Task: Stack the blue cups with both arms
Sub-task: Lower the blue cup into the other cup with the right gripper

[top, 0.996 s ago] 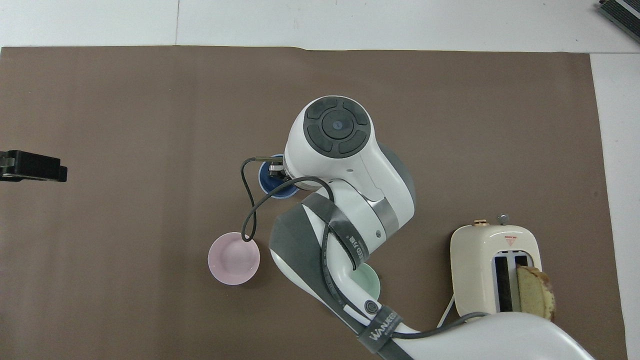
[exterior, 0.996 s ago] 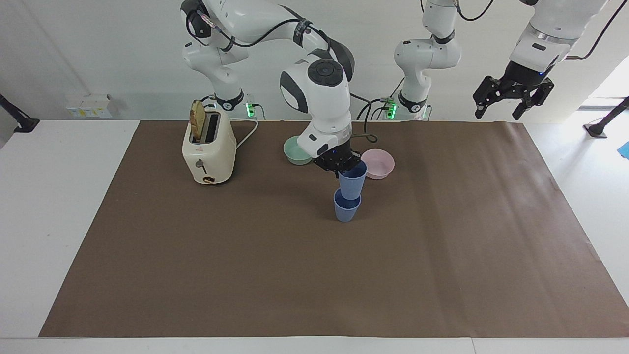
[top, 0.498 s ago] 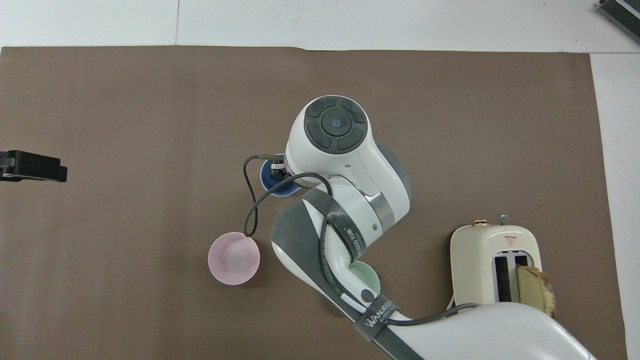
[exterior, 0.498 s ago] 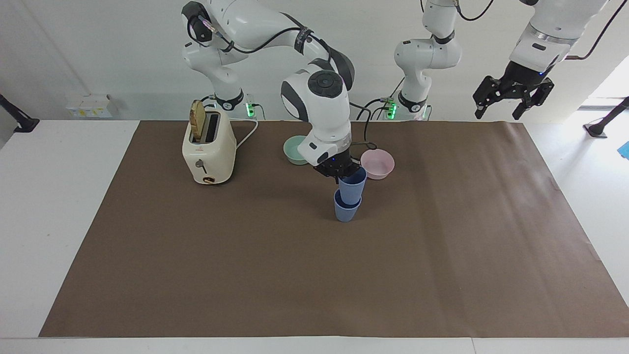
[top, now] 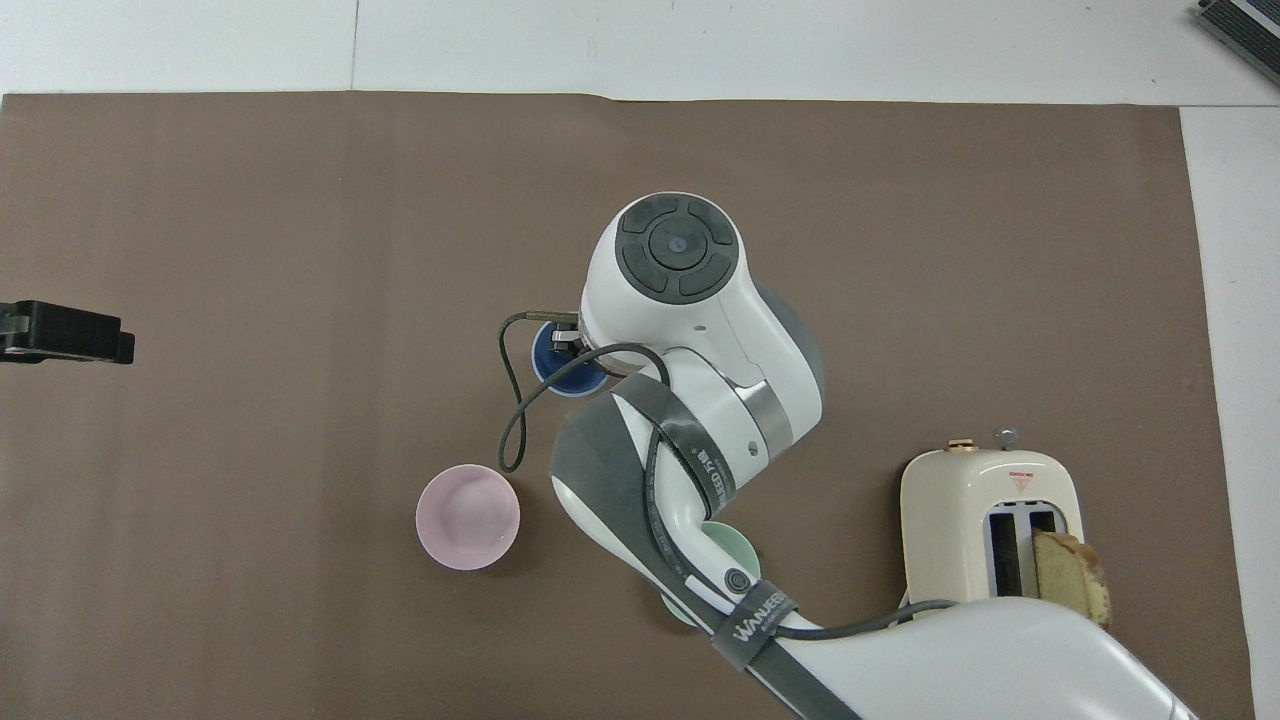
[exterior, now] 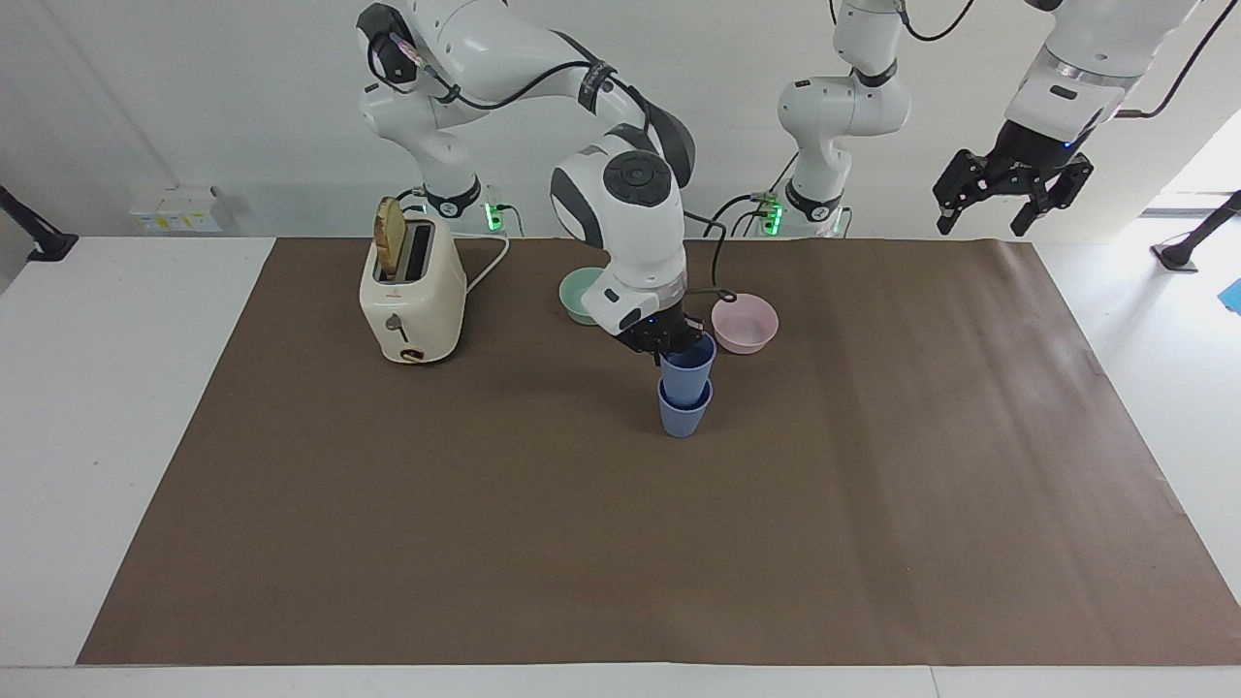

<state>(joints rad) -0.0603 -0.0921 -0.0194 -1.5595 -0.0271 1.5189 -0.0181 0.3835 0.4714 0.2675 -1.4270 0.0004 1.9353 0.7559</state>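
The right tool (exterior: 673,347), pinching the rim of the upper blue cup (exterior: 687,373), has brought it lower over the last second, so it now sits well inside the lower blue cup (exterior: 684,415), which stands mid-bench near the pink bowl (exterior: 745,322). The stack looks nearly seated (release likely comes next). The left tool (exterior: 1011,192) waits raised over its own end of the bench, fingers spread.

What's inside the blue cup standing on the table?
The other blue cup sits partway inside the lower blue cup, gripped at its rim by the right gripper. The lower cup's inside and bottom are covered.
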